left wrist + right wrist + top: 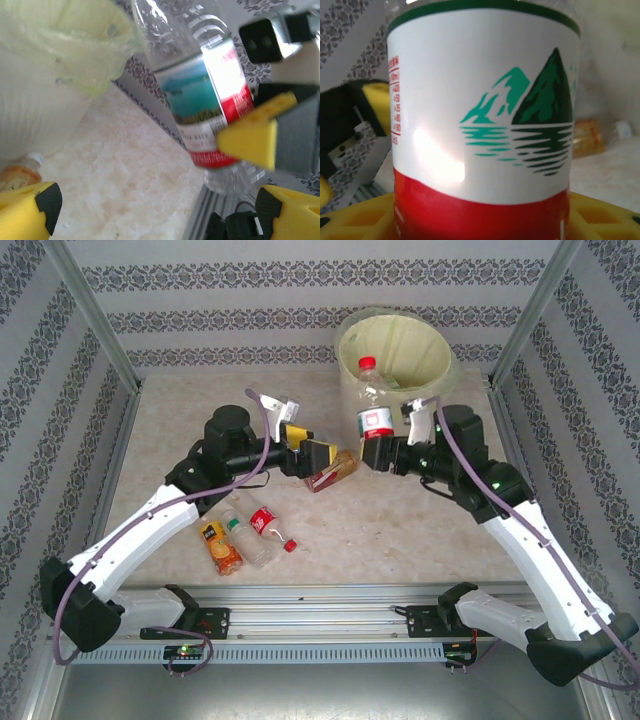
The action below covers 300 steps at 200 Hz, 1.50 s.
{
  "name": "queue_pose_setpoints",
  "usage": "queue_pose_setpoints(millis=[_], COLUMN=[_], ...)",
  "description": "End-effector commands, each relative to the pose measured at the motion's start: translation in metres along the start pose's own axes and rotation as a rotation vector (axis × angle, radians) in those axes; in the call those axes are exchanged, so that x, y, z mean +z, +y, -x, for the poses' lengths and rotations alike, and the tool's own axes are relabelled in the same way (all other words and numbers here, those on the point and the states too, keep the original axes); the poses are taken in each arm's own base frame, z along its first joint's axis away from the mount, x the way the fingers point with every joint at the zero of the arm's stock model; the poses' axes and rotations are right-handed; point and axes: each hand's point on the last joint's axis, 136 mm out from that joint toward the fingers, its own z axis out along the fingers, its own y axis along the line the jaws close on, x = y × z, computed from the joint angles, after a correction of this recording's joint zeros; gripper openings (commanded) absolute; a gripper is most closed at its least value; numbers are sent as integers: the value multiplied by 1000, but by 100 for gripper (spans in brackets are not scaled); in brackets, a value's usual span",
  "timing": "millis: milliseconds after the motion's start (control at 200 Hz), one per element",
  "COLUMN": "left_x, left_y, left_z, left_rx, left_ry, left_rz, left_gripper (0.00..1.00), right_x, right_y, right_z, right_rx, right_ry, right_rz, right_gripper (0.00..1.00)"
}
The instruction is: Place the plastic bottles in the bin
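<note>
Top view: bin (pixel 425 350) sits at 1 o'clock on the table (pixel 400 530). Right claw (pixel 378 452) is clamped on the base of the held bottle (pixel 375 410), red cap, red-white label, upright, at the bin's 7 o'clock; its cap overlaps the near rim in the picture and it's outside the bin. Left claw (pixel 318 453) is at the held bottle's 9 o'clock, jaws spread, gripping nothing, with the brown bottle (pixel 335 472) lying just beside it at 5 o'clock. Three more lie together at 7 o'clock on the table, by the left arm: orange bottle (pixel 222 545), clear bottle (pixel 247 537) with a green cap, red bottle (pixel 270 524). Left wrist: left claw (pixel 155 212) has fingers (pixel 25 210) wide apart in the bottom corners, nothing between. Held bottle (pixel 200 110) is straight ahead, tilted in frame, a yellow pad of the right claw (pixel 250 140) pressed on its label at 4 o'clock. Bin (pixel 30 110) is at 9 o'clock with its bag (pixel 75 40) folded over the rim; an amber bottle (pixel 17 175) lies at its foot. Right wrist: held bottle (pixel 485 115) sits between the yellow fingers (pixel 360 220), firmly gripped, mountain logo facing the camera. Amber bottle (pixel 590 137) lies on the table at 3 o'clock behind it; a yellow pad of the left claw (pixel 375 100) is at 9 o'clock.
</note>
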Motion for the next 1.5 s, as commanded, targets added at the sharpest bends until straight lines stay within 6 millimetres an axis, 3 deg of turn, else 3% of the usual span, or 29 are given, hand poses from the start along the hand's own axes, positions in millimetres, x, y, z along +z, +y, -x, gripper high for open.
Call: queue_pose_setpoints(millis=[0,155,320,465,719,979,1214,1494], left_x=[-18,-34,-44,-54,-53,-50,-45,-42], left_y=[-12,-19,-27,-28,-27,-21,-15,-9], left_z=[18,21,21,25,23,19,16,12], left_rx=[238,313,360,385,362,361,358,352], left_ry=[-121,-226,-277,-327,-317,-304,-282,-264], left_rz=[-16,-27,-52,-28,-33,-12,8,23], left_gripper=[100,100,100,100,100,100,100,100], right_x=[-5,-5,0,11,39,71,88,96], right_y=[-12,-25,-51,-66,-99,-146,-187,-203], right_z=[20,59,94,121,158,170,164,154], right_rx=[-58,-113,-162,-175,-192,-151,-108,-89], right_ry=[-11,-63,-86,-93,-64,-15,57,93], right_rz=[-76,-170,-329,-387,-482,-513,-563,-586], right_gripper=[61,60,59,59,59,58,58,65])
